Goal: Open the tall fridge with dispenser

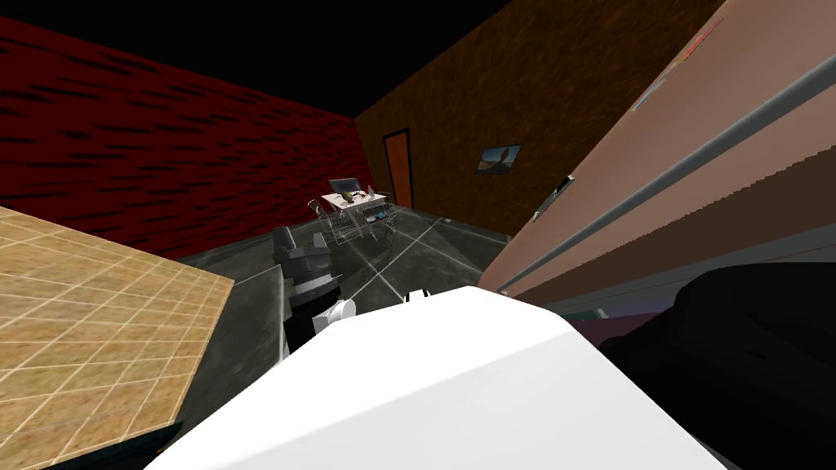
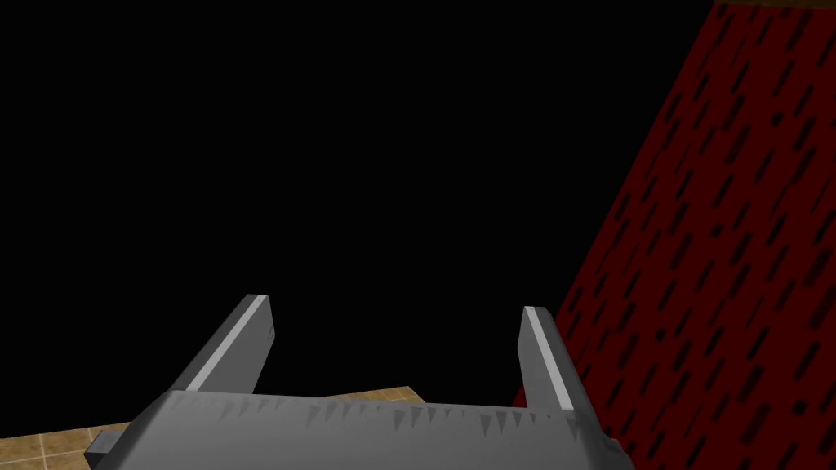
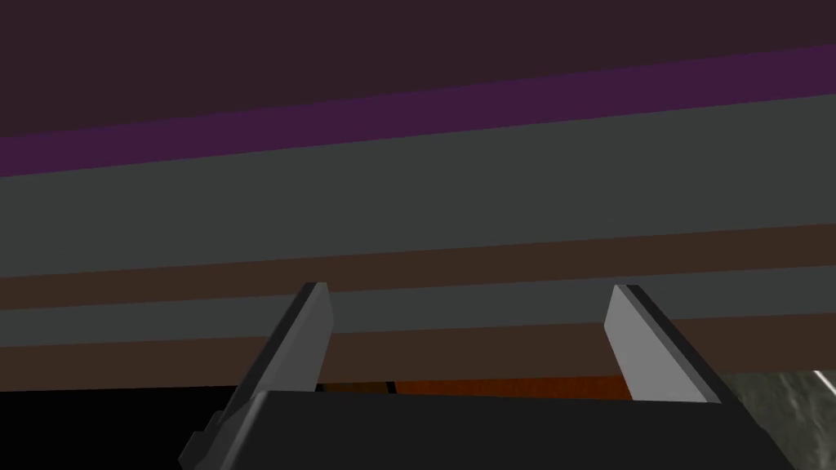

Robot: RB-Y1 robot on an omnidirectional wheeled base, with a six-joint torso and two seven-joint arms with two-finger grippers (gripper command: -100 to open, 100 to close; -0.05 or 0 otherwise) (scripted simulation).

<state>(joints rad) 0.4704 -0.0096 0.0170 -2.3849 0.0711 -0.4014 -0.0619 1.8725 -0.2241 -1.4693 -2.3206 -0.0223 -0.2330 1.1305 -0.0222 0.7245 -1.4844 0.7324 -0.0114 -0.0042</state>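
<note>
The tall pinkish-brown fridge (image 1: 718,106) is seen close on the right, its long grey handle bar (image 1: 653,186) running along the door's length. The right gripper (image 3: 469,287), faced toward that door, and the left gripper (image 2: 396,303) are both held spread, with nothing gripped.

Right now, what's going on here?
The robot stands close to the tall brown fridge, with its long grey handle bar running along the front. The right gripper faces that front, fingers open, gripping nothing yet. The left gripper is open too, held away from the fridge.
</note>
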